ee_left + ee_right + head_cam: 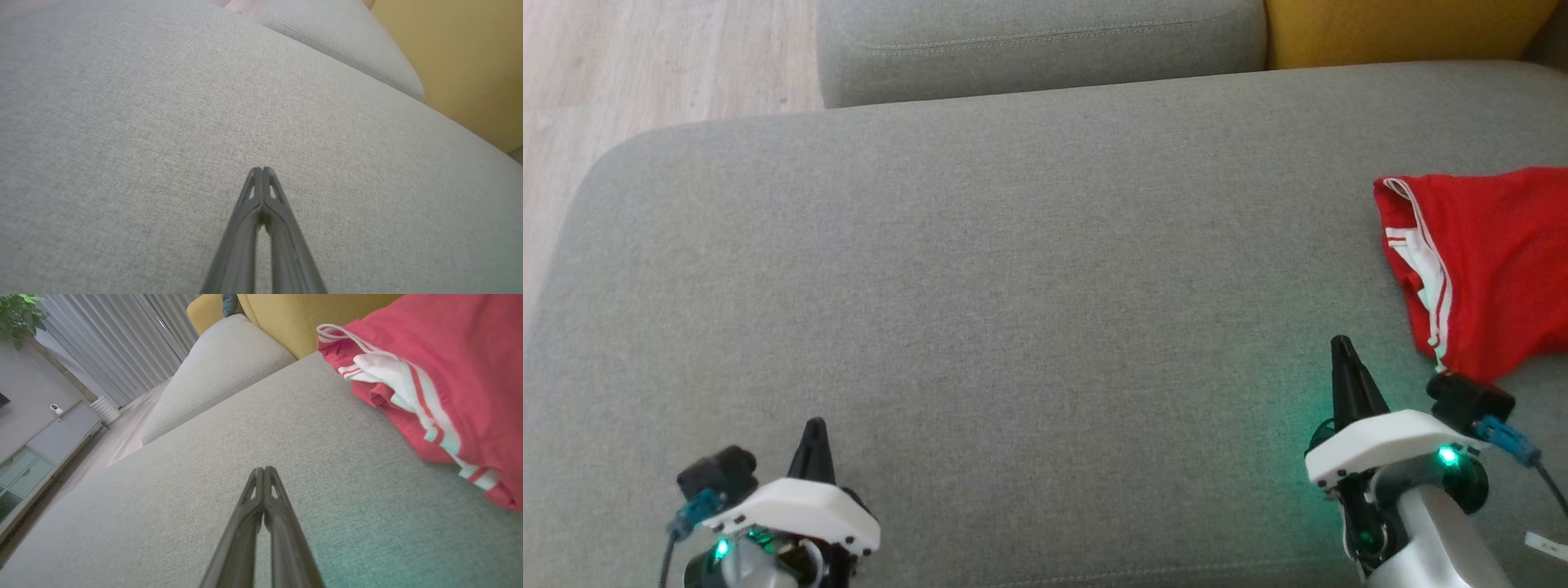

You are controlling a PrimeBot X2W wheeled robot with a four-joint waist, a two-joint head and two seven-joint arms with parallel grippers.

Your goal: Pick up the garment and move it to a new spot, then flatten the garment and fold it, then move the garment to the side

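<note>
The garment (1486,261) is red with white stripes and lies folded at the right edge of the grey sofa seat (1013,286). In the right wrist view the garment (441,375) fills the upper right. My right gripper (1342,347) is shut and empty, hovering over the seat just left of the garment's near corner; its tips (263,470) meet with nothing between them. My left gripper (814,426) stands at the lower left, far from the garment, also shut and empty, its tips (262,169) pressed together above bare grey fabric.
A second grey cushion (1037,41) lies behind the seat, with a yellow cushion (1405,28) to its right. Pale wood floor (645,65) shows at the upper left, past the seat's rounded corner. The right wrist view takes in curtains (122,339) and a low cabinet (36,449).
</note>
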